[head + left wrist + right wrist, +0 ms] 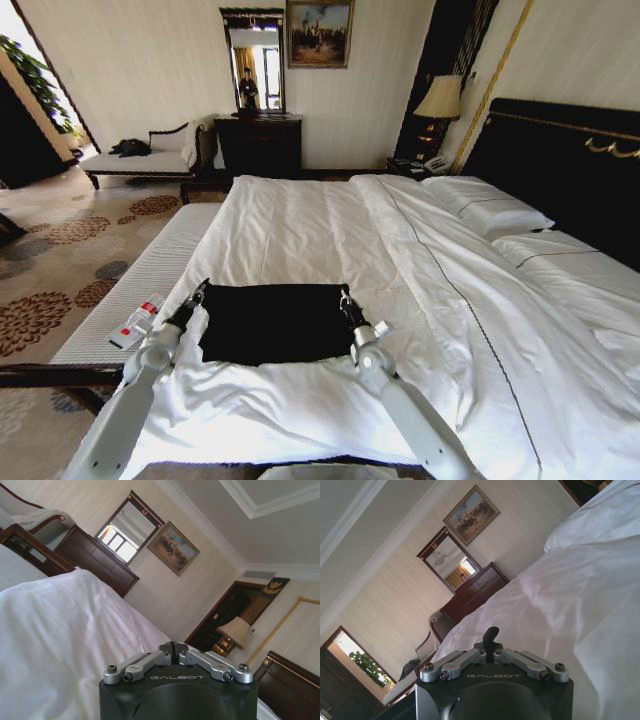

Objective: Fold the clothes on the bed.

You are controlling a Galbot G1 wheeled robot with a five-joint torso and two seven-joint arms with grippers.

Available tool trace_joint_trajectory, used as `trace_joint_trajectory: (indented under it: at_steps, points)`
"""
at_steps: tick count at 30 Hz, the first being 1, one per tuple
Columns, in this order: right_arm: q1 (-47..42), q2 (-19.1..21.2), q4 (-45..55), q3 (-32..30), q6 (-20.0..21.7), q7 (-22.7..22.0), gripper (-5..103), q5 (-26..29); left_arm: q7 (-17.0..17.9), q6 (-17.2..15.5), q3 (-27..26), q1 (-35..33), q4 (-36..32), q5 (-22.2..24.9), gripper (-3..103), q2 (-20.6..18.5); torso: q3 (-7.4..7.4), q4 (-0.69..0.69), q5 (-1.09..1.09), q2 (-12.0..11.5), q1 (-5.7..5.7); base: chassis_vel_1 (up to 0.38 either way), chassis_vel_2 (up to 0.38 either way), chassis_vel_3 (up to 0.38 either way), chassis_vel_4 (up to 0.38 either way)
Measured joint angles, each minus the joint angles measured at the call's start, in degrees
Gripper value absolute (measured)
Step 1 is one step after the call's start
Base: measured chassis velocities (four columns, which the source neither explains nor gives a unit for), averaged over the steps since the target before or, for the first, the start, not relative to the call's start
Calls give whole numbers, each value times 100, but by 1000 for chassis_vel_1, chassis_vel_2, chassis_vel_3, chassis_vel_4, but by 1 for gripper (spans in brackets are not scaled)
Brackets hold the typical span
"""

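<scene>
T-shirt (275,322): was held up over the white duvet (300,230) at the bed's (560,300) near end, between the two grippers.
Left gripper (199,292): at the shirt's far left corner, fingers pressed together, the corner pinched between them.
Right gripper (345,297): at the far right corner, likewise closed.
Look: black, folded to a rough rectangle, lettering hidden.
</scene>
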State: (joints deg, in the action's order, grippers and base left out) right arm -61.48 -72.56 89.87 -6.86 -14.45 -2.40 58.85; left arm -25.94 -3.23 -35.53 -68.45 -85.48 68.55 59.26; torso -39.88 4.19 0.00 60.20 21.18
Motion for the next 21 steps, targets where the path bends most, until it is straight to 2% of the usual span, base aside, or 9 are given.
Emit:
trace_joint_trajectory:
  at_steps: [7, 10, 15, 21]
  points:
    - [-397, -58, 189, -65, -43, -17, 1, -110, -202, 82, -83, -509, -43, -468, 2, 1, 0, -1, -1, 0, 0, 0, 0, 0, 0]
    - [-674, -73, 263, -142, -88, -37, 1, -127, -423, 197, -219, -802, -51, -749, 2, 9, -1, 0, -1, 0, 1, 0, 0, 0, 0]
    - [-949, -103, 348, -162, -137, -42, 1, -165, -685, 343, -427, -1047, 16, -976, 2, -10, 0, 0, -1, 0, 1, 0, 0, 0, 0]
    - [-1074, -176, 262, -137, -206, -50, 1, -281, -729, 465, -473, -1147, 35, -1054, 2, 15, -1, 0, -1, -1, 2, 0, 0, 0, 0]
